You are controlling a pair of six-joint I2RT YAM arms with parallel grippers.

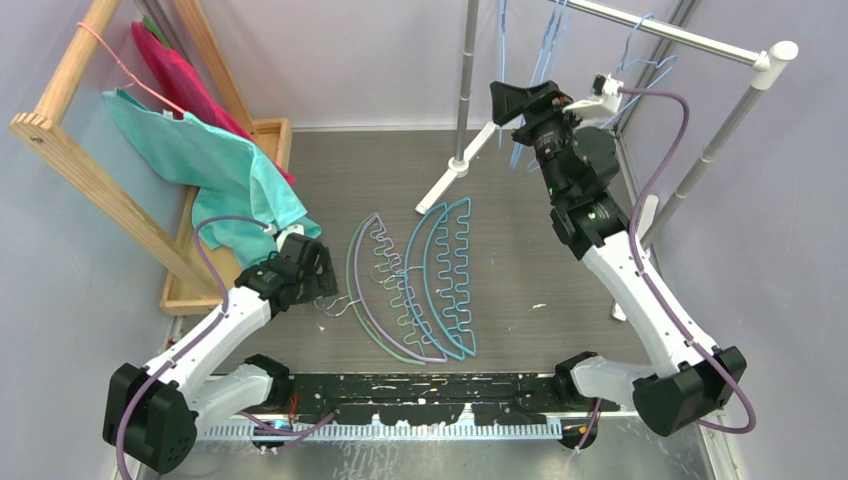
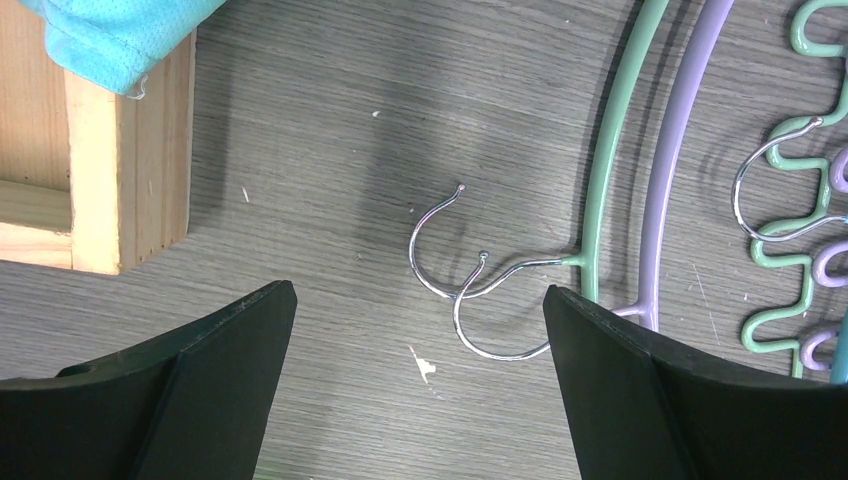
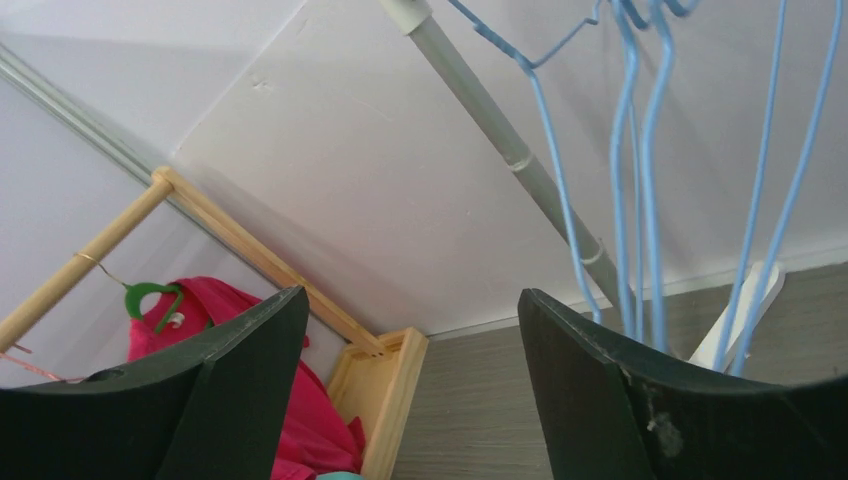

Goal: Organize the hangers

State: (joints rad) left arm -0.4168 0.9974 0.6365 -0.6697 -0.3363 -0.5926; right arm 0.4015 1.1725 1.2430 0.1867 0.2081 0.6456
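Arched hangers lie overlapped on the table: green, lilac and teal, with zigzag bars. Their metal hooks point left. My left gripper is open and empty just above these hooks. In the left wrist view the green hanger's arch, the lilac arch and two crossed hooks lie between and beyond my fingers. Several light-blue wire hangers hang on the silver rail. My right gripper is open and empty, raised beside them; they show in the right wrist view.
A wooden rack stands at the left with a teal garment, a red garment and a pink wire hanger. The rail's posts and white feet stand at the back and right.
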